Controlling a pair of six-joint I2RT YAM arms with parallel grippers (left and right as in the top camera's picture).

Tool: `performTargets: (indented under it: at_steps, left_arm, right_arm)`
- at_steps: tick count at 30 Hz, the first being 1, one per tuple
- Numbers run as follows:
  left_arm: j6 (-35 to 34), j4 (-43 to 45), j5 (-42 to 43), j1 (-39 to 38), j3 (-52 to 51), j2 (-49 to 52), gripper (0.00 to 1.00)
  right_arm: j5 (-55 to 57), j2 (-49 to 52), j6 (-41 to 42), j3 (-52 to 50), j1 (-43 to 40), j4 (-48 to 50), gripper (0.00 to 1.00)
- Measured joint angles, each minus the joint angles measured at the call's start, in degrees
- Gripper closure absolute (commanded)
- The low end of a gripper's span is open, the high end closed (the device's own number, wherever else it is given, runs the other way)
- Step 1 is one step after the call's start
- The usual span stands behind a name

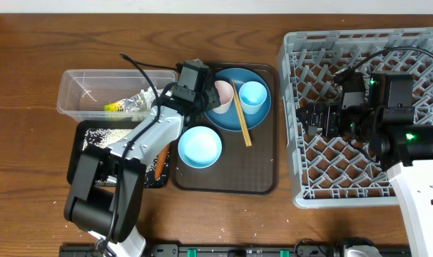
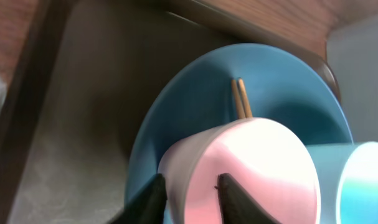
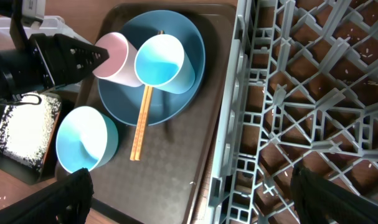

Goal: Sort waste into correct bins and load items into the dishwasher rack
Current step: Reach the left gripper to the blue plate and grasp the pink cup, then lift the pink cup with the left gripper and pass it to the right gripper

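Note:
The white-pink cup stands upright on the blue plate, next to the light blue cup and the chopsticks. My left gripper is open and straddles the pink cup's rim, one finger outside and one inside. The pale blue bowl sits in front of the plate. My right gripper is open and empty over the left edge of the grey rack. The paper with its wrapper lies in the clear tub. The carrot and rice lie in the black tray.
The plate, cups, chopsticks and bowl all rest on a dark brown serving tray between the bins and the rack. A few rice grains lie loose on the wooden table in front of the black tray.

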Motion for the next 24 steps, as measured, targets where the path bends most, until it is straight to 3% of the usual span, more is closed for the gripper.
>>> performTargets:
  at_steps: [2, 15, 24]
  left_arm:
    - [-0.20, -0.11, -0.48, 0.00, 0.00, 0.00, 0.93]
    - [1.29, -3.30, -2.84, 1.49, 0.00, -0.87, 0.94]
    - [1.70, -7.74, -2.05, 2.95, 0.00, -14.99, 0.94]
  right_arm:
    - [0.00, 0.00, 0.00, 0.00, 0.00, 0.02, 0.01]
    - [0.00, 0.00, 0.00, 0.00, 0.00, 0.00, 0.01]
    - [0.00, 0.00, 0.00, 0.00, 0.00, 0.00, 0.01]
